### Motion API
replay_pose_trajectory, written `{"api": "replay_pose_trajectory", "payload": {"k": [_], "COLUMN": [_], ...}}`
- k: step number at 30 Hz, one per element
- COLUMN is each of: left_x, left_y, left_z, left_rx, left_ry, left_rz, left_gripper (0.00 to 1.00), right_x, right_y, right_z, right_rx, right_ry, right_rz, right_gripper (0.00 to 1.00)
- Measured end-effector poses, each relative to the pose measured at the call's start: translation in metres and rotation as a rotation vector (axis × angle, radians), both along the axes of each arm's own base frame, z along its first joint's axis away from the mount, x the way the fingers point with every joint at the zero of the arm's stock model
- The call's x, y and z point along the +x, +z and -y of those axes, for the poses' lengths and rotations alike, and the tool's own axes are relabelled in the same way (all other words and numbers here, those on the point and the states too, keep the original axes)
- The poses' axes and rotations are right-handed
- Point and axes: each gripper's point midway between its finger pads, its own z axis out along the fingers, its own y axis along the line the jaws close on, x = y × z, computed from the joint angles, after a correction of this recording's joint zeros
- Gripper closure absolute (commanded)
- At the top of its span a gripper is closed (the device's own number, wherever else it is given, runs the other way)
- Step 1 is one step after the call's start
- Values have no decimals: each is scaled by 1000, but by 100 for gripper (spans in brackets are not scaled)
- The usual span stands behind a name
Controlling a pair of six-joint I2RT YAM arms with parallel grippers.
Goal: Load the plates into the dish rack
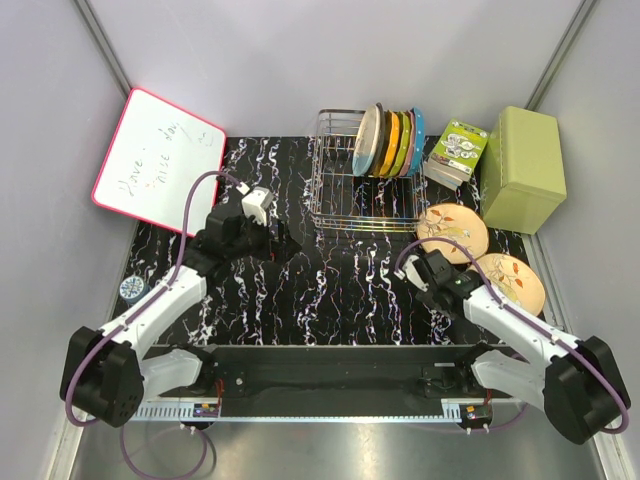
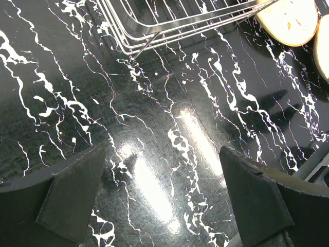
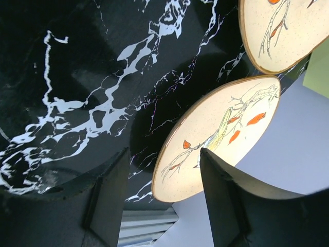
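Observation:
Two peach-tan plates with leaf sprigs lie flat on the black marbled table at the right, one (image 1: pixel 452 232) nearer the dish rack (image 1: pixel 362 185) and one (image 1: pixel 510 282) toward the table's right edge. A cream plate (image 1: pixel 367 140) stands in the rack at the left end of a row of several coloured plates. My right gripper (image 1: pixel 418 270) hovers just left of the flat plates. It is open, and the rim of the nearer plate (image 3: pixel 216 139) shows between its fingers (image 3: pixel 163 152). My left gripper (image 1: pixel 287 240) is open over bare table (image 2: pixel 162 152), left of the rack's corner (image 2: pixel 149 25).
An olive-green box (image 1: pixel 522 168) stands at the back right, beside a small patterned box (image 1: pixel 458 150). A pink-framed whiteboard (image 1: pixel 160 160) leans at the back left. The table's right edge runs close past the outer plate. The second plate (image 3: pixel 282 31) lies to the right of the nearer one.

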Motion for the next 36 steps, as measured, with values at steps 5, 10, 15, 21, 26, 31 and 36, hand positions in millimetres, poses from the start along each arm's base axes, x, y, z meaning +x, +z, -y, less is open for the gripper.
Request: {"api": "replay_pose_trajectory", "payload": {"k": [5,10,15,21,26,31,36], "left_x": [0,-1,-2,-3,-3,-3,-5], "left_y": [-2,-7,-7,-7,-7,-7,-6], "left_z": [0,3,4,5,5,5,4], "left_rx": [-2,-7,-16,-19,-19,-19,-16], "left_ry": [0,-8,-11,-13,-14,-14,-15], "left_rz": [-9,-32,-44,-46,-47,-45,-46], "left_gripper": [1,1,1,1,1,1,1], "right_x": [-5,-2,-1,-4,-5,-5,-10], "right_y": [-10,-12,-17,-25,-24,-24,-22], "right_z": [11,19,25,32,38,39,39], "right_rx": [-40,-63,-69,-84,-105,-108,-107], "right_ry": [-20,-60,-90,-118,-142,-148,-150], "right_rz": [-5,6,11,-26,-19,-19,-51], "right_gripper": [37,39,55,98,100,100,100]}}
